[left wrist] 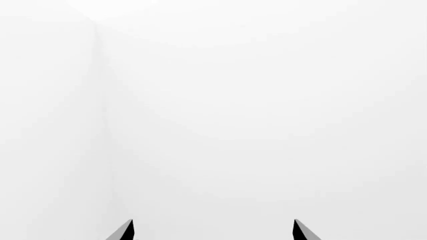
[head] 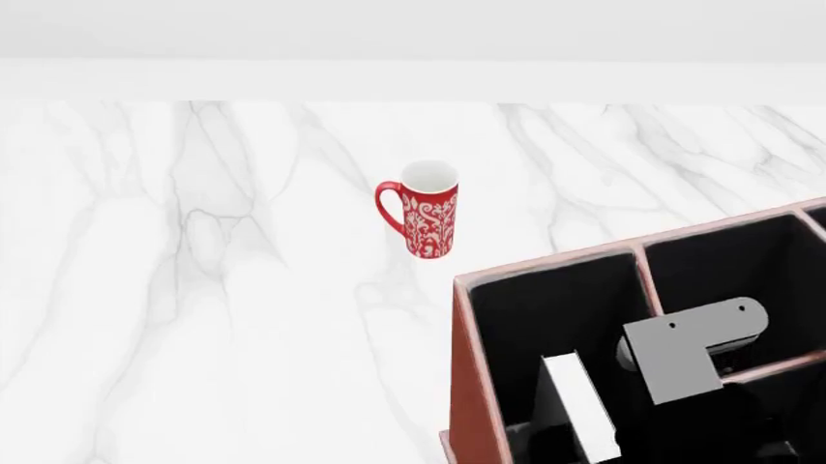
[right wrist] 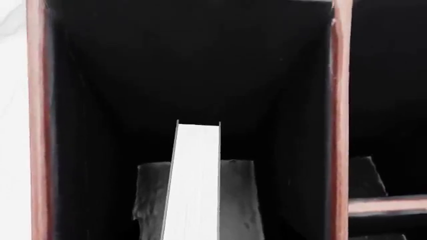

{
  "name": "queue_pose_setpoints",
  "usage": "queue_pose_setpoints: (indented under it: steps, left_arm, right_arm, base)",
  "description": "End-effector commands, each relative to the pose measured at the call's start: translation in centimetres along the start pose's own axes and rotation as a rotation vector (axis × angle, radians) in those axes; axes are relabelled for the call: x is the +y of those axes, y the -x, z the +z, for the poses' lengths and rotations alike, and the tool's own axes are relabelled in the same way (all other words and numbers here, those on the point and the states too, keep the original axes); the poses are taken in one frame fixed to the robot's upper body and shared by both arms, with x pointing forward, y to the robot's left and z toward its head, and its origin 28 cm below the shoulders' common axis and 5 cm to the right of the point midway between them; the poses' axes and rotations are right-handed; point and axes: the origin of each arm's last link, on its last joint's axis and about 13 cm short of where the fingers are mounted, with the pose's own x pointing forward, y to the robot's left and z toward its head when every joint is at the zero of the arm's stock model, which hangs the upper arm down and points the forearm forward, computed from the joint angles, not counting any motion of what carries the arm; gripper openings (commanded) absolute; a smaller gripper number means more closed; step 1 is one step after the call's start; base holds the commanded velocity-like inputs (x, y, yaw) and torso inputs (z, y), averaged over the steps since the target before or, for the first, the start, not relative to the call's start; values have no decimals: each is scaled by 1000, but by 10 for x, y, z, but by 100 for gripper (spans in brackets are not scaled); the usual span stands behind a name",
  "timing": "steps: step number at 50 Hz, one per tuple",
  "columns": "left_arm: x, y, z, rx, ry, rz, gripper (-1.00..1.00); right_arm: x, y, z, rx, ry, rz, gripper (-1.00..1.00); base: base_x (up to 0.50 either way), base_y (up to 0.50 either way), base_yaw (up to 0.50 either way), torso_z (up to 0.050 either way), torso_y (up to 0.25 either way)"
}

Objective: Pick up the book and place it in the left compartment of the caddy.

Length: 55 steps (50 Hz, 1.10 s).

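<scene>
The book shows its white page edge [right wrist: 195, 190], standing upright between my right gripper's [right wrist: 195, 167] dark grey fingers [right wrist: 152, 200]. The gripper is open around it. The book stands inside the caddy's left compartment [right wrist: 133, 75], the long black-lined section between the reddish-brown outer wall [right wrist: 37, 125] and the divider [right wrist: 340, 100]. In the head view the caddy [head: 471, 377] stands at the lower right, with the book's white edge [head: 577, 411] in its left compartment beside my right arm's grey wrist bracket [head: 691, 353]. My left gripper [left wrist: 213, 230] is open and empty, facing a white wall.
A red patterned mug [head: 427, 208] stands on the white marble table [head: 193, 290], beyond and to the left of the caddy. The caddy's smaller split sections [head: 736, 266] lie to the right of the divider. A white wall runs along the back.
</scene>
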Motion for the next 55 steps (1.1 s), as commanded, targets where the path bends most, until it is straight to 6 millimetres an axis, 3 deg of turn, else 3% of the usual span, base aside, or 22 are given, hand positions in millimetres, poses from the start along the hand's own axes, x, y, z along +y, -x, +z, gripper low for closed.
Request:
queue_pose_setpoints:
  steps: [1, 24, 55]
  left_arm:
    - [0, 0, 2, -3, 3, 0, 100]
    - [0, 0, 1, -4, 8, 5, 100]
    - [1, 1, 2, -11, 13, 10, 100]
  right_arm:
    - [-1, 3, 6, -30, 2, -5, 100]
    - [10, 41, 37, -244, -42, -29, 100]
    - [28, 81, 43, -407, -37, -21, 100]
  base:
    - [0, 0, 0, 0, 0]
    - [0, 0, 0, 0, 0]
    - [0, 0, 0, 0, 0]
